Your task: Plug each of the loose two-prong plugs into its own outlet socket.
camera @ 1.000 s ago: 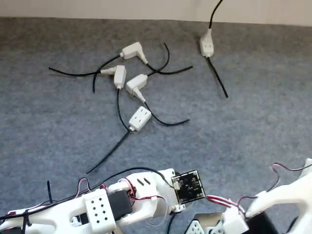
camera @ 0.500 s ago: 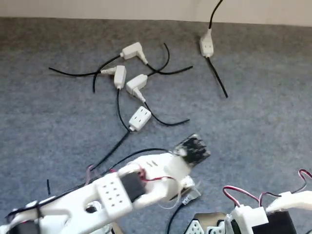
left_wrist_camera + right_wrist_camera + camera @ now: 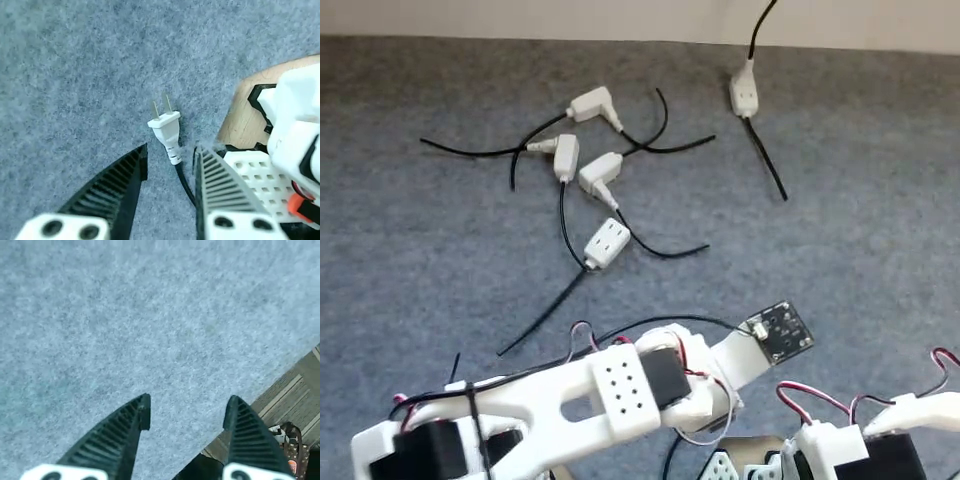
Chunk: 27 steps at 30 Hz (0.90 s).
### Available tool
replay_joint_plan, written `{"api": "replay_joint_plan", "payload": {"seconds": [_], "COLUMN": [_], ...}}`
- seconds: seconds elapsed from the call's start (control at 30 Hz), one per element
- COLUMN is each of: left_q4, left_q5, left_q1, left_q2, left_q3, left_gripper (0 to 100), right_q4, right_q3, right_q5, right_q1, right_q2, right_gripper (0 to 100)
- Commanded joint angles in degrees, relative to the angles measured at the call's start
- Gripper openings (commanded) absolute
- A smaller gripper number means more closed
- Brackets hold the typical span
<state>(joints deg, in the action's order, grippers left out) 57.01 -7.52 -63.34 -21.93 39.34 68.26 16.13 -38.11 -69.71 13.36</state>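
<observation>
A loose white two-prong plug [image 3: 165, 126] lies on the grey carpet with its prongs pointing away from my left gripper [image 3: 171, 149]. That gripper is open, and the plug's black cord runs back between its black fingers [image 3: 127, 180]. In the high view, the left arm [image 3: 620, 395] stretches across the near edge. Farther off lie a white outlet socket [image 3: 606, 242] on a black cord, a second socket [image 3: 744, 92] at the back right, and three white plugs [image 3: 592, 104] [image 3: 563, 155] [image 3: 600, 172]. My right gripper [image 3: 189, 399] hangs open over bare carpet.
Black cords [image 3: 650, 140] loop and cross among the plugs at the back left. A wooden base [image 3: 245, 125] and white arm parts [image 3: 295, 115] sit close beside the near plug. The right arm [image 3: 880, 440] is at the near right corner.
The left arm has swung to the right, its wrist camera board moving right and farther out. The right arm pulled back toward the near right corner. The plugs and sockets have not moved.
</observation>
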Motion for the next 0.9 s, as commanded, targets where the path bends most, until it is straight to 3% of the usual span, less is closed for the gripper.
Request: {"api": "replay_joint_plan", "payload": {"seconds": [0.0, 0.33, 0.63, 0.87], "left_q4": [0.7, 2.9, 3.08, 3.16], "left_q5": [-0.88, -1.85, -1.93, -1.93], "left_q1": [1.71, 1.8, 1.8, 1.89], "left_q2": [4.18, 8.48, 8.57, 8.75], "left_q3": [-4.44, -7.78, -7.78, -7.78], "left_gripper": [16, 16, 16, 16], "right_q4": [-2.33, -2.86, -15.87, -21.05], "right_q3": [1.27, 1.63, 5.67, 14.46], "right_q5": [-0.53, -0.26, -0.88, -5.8], "right_q1": [-0.4, -3.3, -11.21, -11.56], "right_q2": [0.4, 0.4, 0.31, 0.31], "right_gripper": [23.8, 23.8, 23.8, 23.8]}}
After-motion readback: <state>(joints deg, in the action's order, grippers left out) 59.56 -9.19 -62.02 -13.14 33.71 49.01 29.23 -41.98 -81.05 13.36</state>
